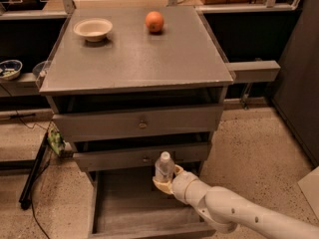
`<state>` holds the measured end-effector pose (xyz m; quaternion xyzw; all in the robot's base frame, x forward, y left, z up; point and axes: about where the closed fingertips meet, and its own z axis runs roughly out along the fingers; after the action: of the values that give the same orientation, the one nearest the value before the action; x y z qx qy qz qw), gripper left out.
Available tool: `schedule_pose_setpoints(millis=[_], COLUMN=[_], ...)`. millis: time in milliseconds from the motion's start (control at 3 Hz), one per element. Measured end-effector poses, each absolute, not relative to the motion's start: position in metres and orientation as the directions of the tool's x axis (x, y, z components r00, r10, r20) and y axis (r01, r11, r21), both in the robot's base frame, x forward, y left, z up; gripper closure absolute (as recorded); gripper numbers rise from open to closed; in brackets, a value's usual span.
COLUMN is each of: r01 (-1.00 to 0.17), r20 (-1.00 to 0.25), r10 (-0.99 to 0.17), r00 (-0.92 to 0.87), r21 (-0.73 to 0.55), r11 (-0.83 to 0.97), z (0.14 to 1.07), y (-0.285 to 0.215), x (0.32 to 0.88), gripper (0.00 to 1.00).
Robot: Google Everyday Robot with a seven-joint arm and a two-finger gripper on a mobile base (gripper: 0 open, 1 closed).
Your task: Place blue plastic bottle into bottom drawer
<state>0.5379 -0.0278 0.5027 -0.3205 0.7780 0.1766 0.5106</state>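
The blue plastic bottle [164, 168] is held upright in the gripper [166, 183], whose cream fingers are closed around the bottle's lower part. The white cap is seen at the top, just to the right of the knob on the middle drawer [114, 158]. The bottle is held in front of that drawer's face and above the open bottom drawer [129, 205]; it is not resting on the drawer floor. The gripper is positioned over the rear right part of the bottom drawer, and the pale arm [239, 215] is extended to it from the lower right corner of the view.

The bottom drawer is pulled out toward the camera, and its flat grey floor and low front lip are exposed. The middle drawer is pulled out a little, while the top drawer [139, 123], also fitted with a small knob, is set slightly further back beneath the top of the table [149, 59].

On the table, a cream bowl [93, 29] is placed near the rear left corner, and an orange [154, 21] is placed near the rear edge, well apart from the bowl. A speckled floor [249, 143] is seen to the right of the table.
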Motion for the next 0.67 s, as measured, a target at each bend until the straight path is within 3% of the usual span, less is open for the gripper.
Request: schedule_pose_setpoints(millis=[667], r01=[-0.681], r20=[-0.903], r10=[-0.319], r00=[-0.288], r21=[-0.042], r11=[0.731], z=[0.4964], y=[-0.0252], x=[0.5370], gripper=[1.00])
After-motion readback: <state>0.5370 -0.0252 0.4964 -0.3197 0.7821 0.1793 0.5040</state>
